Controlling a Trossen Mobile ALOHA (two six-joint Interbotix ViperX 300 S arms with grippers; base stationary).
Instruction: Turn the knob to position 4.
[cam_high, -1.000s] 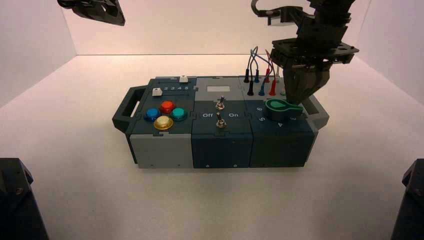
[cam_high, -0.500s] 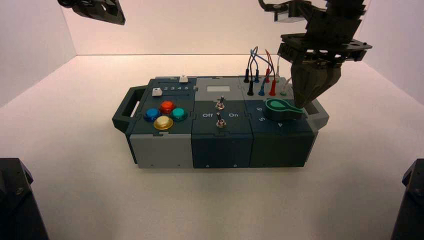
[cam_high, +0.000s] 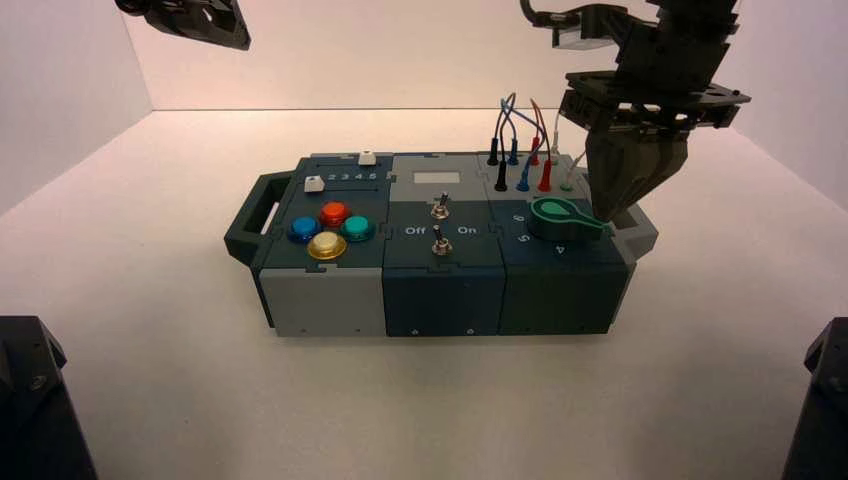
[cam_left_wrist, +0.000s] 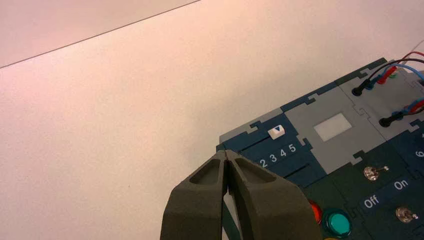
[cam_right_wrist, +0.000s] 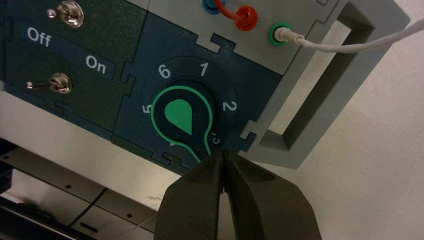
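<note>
1. Step in hand: I judge this to be the turning of the round dark knob with the green teardrop pointer cap (cam_right_wrist: 182, 112), on the near right part of the box (cam_high: 444, 300). The wrist view shows its pointer between the white 3 (cam_right_wrist: 215, 138) and the 4, so position 4 (cam_high: 560, 249) is not reached.
2. Next move: I would need to push the pointer's narrow end clockwise, as seen from above, towards the near side, and stop at the 4. Too long a push could carry it on towards the 5 (cam_high: 523, 238).
3. Right arm: I have the black right gripper (cam_right_wrist: 224, 153) at the narrow end of the knob, on its right side. The arm comes in from the far right, jaws slanting down and leftward. The jaws are together; I cannot confirm contact.
4. Left arm: the black left gripper (cam_left_wrist: 226, 152) is idle, raised at the far left beyond the box, jaws together.
</note>
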